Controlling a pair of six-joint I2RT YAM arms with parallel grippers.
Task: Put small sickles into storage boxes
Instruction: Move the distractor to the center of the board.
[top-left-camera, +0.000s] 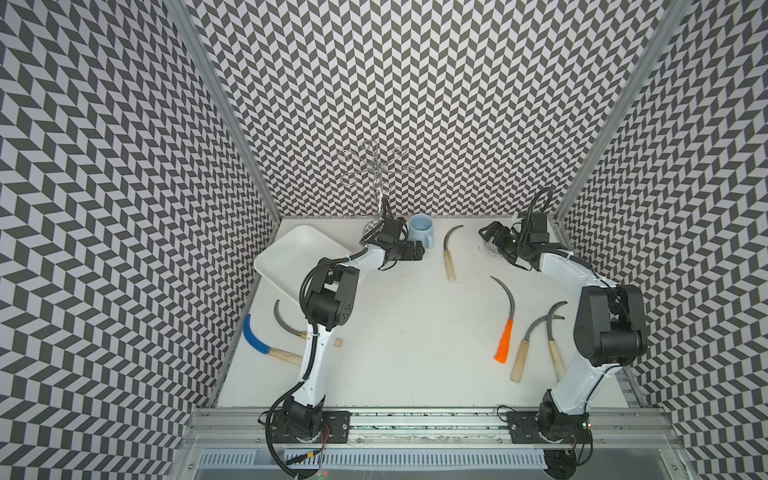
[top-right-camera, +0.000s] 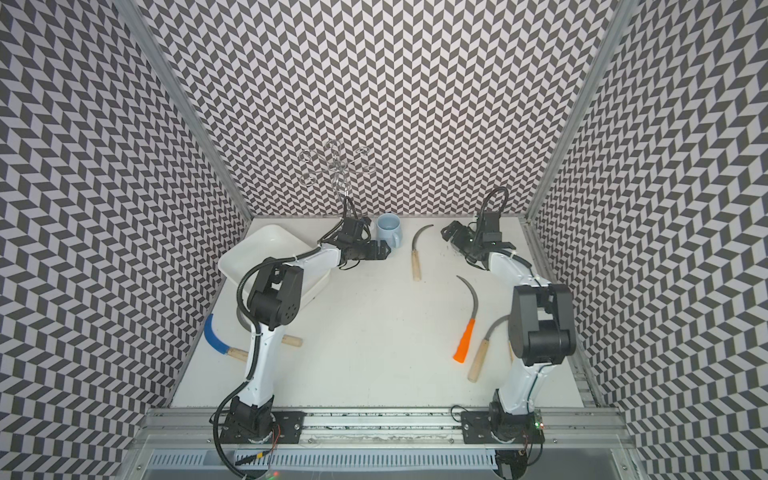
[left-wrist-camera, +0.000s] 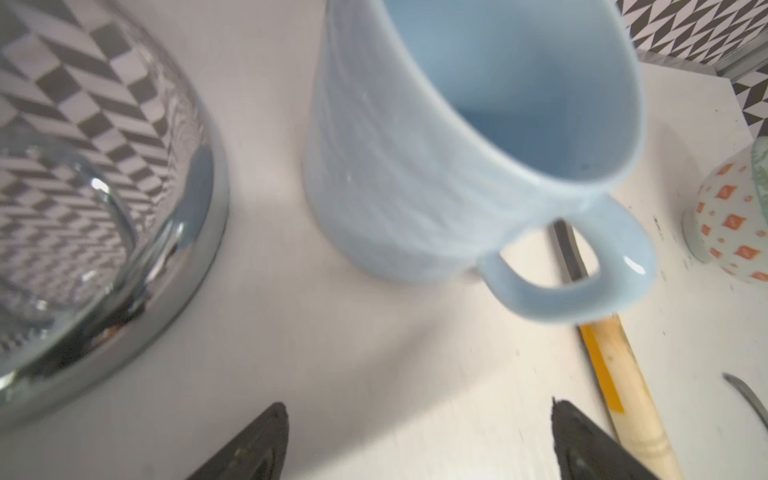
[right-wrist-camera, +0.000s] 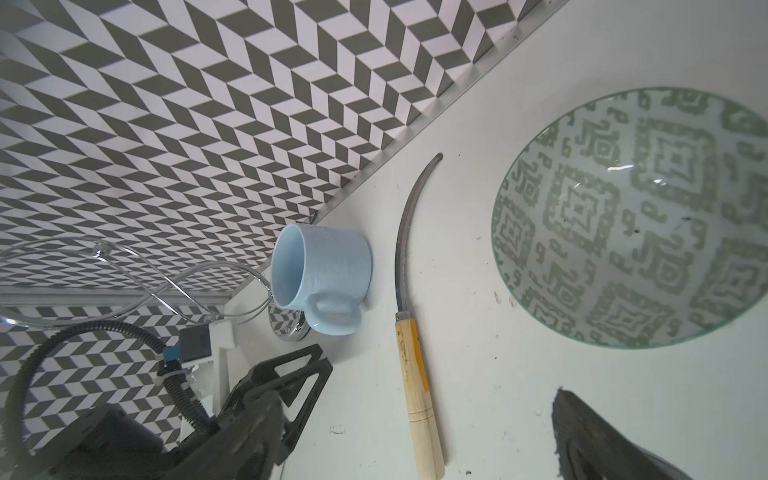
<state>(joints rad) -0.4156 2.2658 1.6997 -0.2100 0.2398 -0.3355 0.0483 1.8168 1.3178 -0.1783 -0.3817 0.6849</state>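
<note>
Several small sickles lie on the white table. One with a wooden handle (top-left-camera: 451, 253) (right-wrist-camera: 415, 374) lies at the back, between the two grippers. An orange-handled one (top-left-camera: 505, 340) and two wooden-handled ones (top-left-camera: 524, 353) (top-left-camera: 555, 345) lie front right. A blue-bladed one (top-left-camera: 257, 340) and a grey-bladed one (top-left-camera: 284, 320) lie front left, partly under my left arm. The white storage box (top-left-camera: 286, 249) (top-right-camera: 266, 249) stands back left with nothing showing inside. My left gripper (top-left-camera: 419, 249) (left-wrist-camera: 417, 405) is open and empty beside the mug. My right gripper (top-left-camera: 488, 233) (right-wrist-camera: 415, 436) is open above the table by the bowl.
A light blue mug (top-left-camera: 420, 230) (left-wrist-camera: 457, 145) stands upright at the back, just ahead of the left gripper. A green-patterned bowl (right-wrist-camera: 644, 216) sits under the right gripper. A wire rack (top-left-camera: 376, 166) on a chrome base (left-wrist-camera: 166, 257) stands to the right of the tray. Patterned walls close three sides.
</note>
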